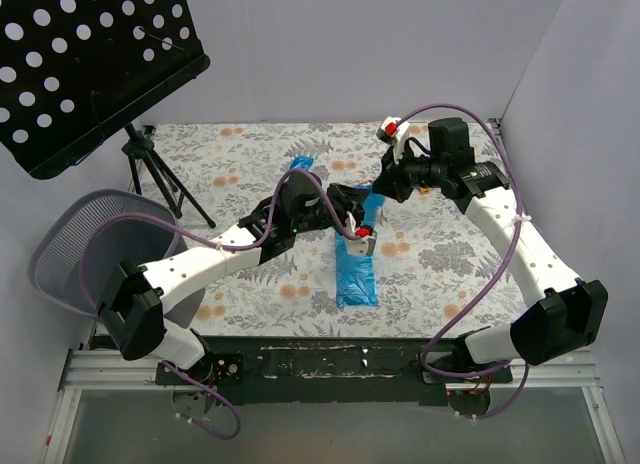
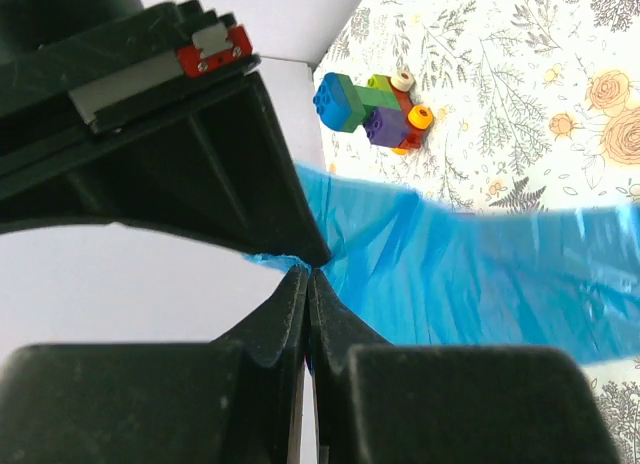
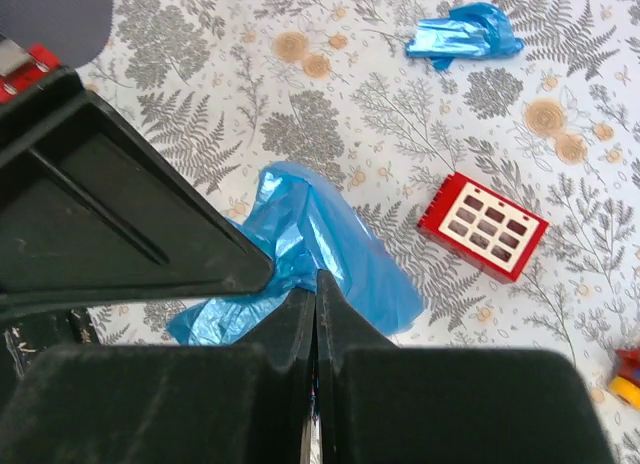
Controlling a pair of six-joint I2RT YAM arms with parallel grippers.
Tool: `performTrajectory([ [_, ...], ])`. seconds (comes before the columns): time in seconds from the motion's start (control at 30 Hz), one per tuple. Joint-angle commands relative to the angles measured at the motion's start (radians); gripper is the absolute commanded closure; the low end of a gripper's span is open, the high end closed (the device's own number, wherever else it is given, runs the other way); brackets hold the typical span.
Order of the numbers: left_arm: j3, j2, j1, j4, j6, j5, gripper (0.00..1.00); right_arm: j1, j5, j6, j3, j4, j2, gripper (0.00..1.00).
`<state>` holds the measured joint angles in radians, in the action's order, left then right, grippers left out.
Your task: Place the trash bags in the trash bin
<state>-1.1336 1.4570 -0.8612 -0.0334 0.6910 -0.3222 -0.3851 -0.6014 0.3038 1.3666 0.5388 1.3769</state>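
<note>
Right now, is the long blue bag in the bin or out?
Out: the bag is held up over the table by both grippers, right of the bin.

The mesh trash bin [image 1: 60,254] stood at the table's [image 1: 250,154] left edge with its mouth open, but the left arm [image 1: 200,269] lay across the direct path to it. The music stand's [image 1: 90,64] perforated desk hung just beyond the bin's far rim, with the tripod legs [image 1: 165,184] beside it. A red block [image 3: 483,227] and a toy-brick car [image 2: 375,109] sat near the blue trash bag [image 1: 356,269]. Walls closed the far and right sides.
</note>
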Motion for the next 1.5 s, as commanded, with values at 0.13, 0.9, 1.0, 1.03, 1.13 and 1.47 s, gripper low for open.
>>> performTrajectory([
  [0.13, 0.014, 0.034, -0.013, -0.074, -0.031, 0.121, 1.0, -0.107, -0.184, -0.032, -0.021, -0.05, -0.093, 0.99],
  [0.9, 0.001, -0.02, -0.001, 0.027, 0.005, -0.033, 1.0, -0.074, 0.052, 0.043, -0.141, -0.089, -0.159, 0.99],
  [1.0, 0.029, -0.064, -0.001, -0.006, 0.015, -0.129, 1.0, -0.054, 0.083, 0.076, -0.138, -0.083, -0.133, 0.99],
  [1.03, 0.026, -0.066, -0.001, -0.016, 0.022, -0.127, 1.0, -0.054, 0.078, 0.092, -0.139, -0.073, -0.13, 0.99],
  [1.13, 0.006, -0.034, -0.001, -0.031, 0.038, -0.066, 1.0, -0.073, 0.009, 0.078, -0.123, -0.047, -0.127, 0.99],
  [1.47, 0.052, -0.046, 0.002, 0.0, 0.047, -0.044, 1.0, -0.11, 0.012, 0.054, 0.04, 0.01, -0.065, 0.99],
])
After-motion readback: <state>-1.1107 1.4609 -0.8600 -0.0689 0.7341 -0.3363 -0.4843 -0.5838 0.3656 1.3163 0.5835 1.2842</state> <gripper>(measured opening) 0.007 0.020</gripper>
